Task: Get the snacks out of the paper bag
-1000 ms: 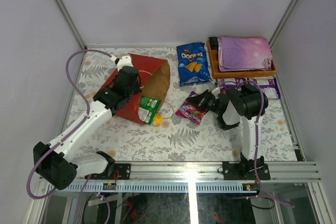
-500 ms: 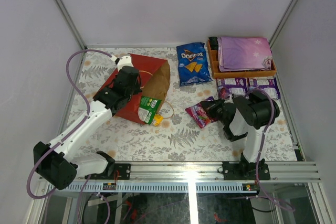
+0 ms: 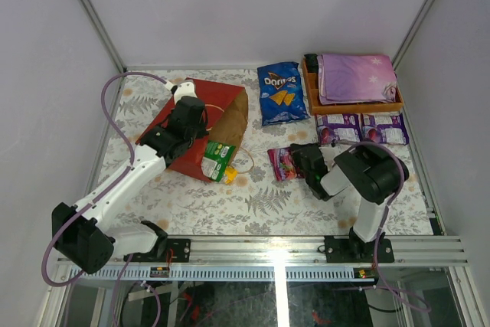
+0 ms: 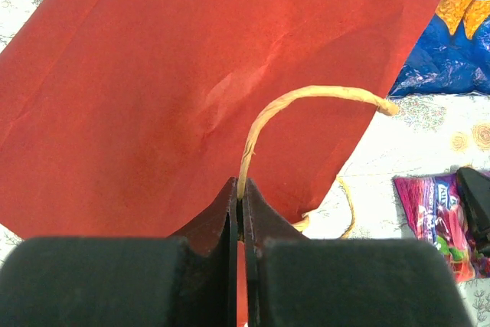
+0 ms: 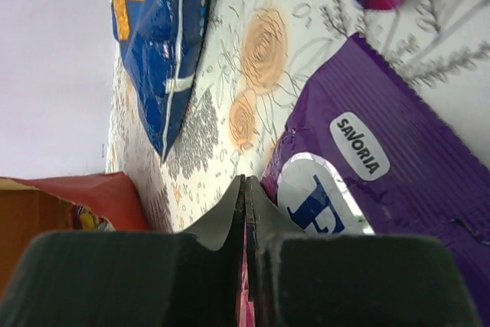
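The paper bag (image 3: pixel 217 97) is laid on its side on the worktop (image 3: pixel 191 197), and a green packet (image 3: pixel 217 152) is seen at its mouth. Its tan handle (image 4: pixel 306 96) is pinched between the closed left fingers (image 4: pixel 208 223). A pink candy pack (image 3: pixel 280 164) is gripped at its edge by the closed right fingers (image 5: pixel 214 223), near a purple pack (image 5: pixel 383 189). The Doritos bag (image 3: pixel 280 93) is laid apart.
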`<action>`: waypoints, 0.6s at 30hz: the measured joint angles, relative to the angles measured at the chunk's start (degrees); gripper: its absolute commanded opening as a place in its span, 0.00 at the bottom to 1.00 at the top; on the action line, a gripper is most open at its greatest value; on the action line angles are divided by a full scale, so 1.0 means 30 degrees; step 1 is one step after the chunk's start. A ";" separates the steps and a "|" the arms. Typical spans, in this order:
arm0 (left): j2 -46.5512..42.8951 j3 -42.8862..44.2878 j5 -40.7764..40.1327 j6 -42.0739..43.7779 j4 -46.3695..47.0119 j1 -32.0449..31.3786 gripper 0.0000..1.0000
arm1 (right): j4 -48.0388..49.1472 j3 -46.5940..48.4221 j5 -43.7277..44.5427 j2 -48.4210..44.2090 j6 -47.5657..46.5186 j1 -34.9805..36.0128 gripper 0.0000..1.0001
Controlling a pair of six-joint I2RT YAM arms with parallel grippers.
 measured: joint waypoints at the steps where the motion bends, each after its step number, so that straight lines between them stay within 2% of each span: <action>1: -0.0007 0.0000 -0.0007 0.0000 0.0007 0.0000 0.00 | -0.0226 0.0321 0.0321 0.0131 -0.0015 0.0015 0.00; 4: 0.0000 0.0000 -0.0015 0.0000 0.0000 0.0000 0.00 | -0.0634 0.1100 0.0743 0.0262 -0.0831 0.0022 0.05; 6: -0.0007 0.0000 -0.0029 0.0000 -0.0007 0.0000 0.00 | -0.1333 0.1355 0.0729 -0.0226 -0.1625 0.0022 0.14; 9: -0.0073 0.0000 -0.0029 0.0007 -0.0007 0.0000 0.00 | -0.3526 0.1399 0.0663 -0.2812 -0.2863 0.0036 0.55; 11: -0.0153 0.0000 -0.0029 0.0000 -0.0007 0.0000 0.00 | -0.5508 0.1450 0.0619 -0.5676 -0.3708 0.0080 0.75; 15: -0.0255 0.0000 -0.0022 0.0007 0.0000 0.0000 0.00 | -0.9282 0.1676 0.0189 -1.0885 -0.4750 0.0270 0.79; 18: -0.0262 0.0000 -0.0007 0.0007 0.0000 0.0000 0.00 | -1.0936 0.0998 -0.0692 -1.2713 -0.4809 0.0335 0.76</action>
